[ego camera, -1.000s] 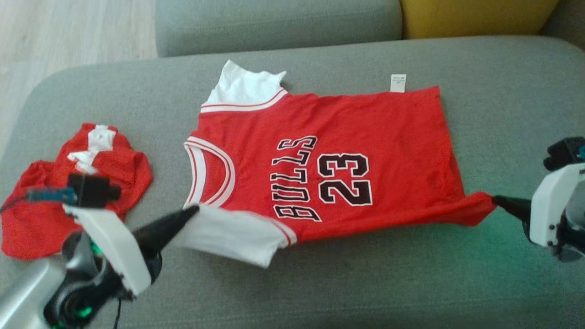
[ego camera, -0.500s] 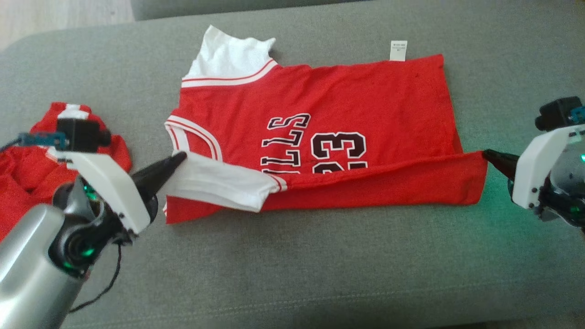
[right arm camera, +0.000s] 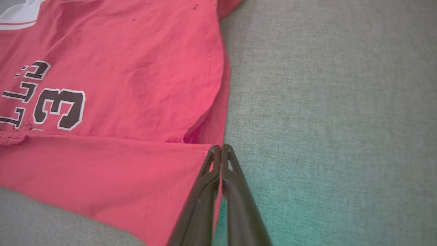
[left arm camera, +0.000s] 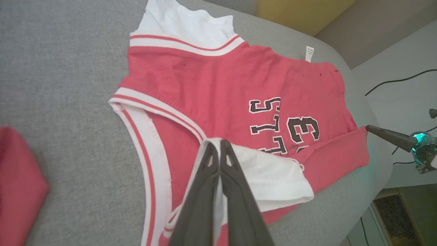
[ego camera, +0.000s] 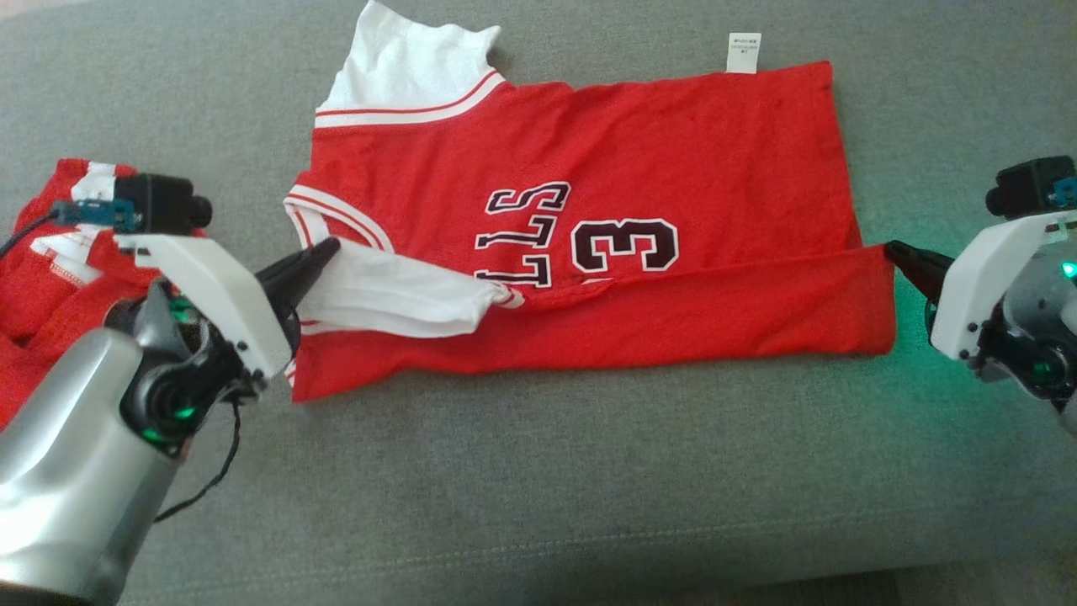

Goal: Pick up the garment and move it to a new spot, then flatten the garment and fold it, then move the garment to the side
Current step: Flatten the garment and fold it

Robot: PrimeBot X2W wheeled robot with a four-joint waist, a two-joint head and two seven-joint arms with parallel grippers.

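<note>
Jersey point(ego camera: 673, 151) pinched by two grippers, left gripper point(ego camera: 330, 249) and right gripper point(ego camera: 890, 249); one crumpled garment point(ego camera: 38, 295) beside

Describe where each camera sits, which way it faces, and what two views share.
Head view: on the robot's head, looking down on the red Bulls jersey on a grey sofa cushion; left hand and right hand show, both gripping it.
Left wrist view: on the left wrist, looking along its own fingers, which pinch the white sleeve.
Right wrist view: on the right wrist, looking along its own fingers at the jersey's hem corner.
Shared: head and left wrist views both show the white label.
</note>
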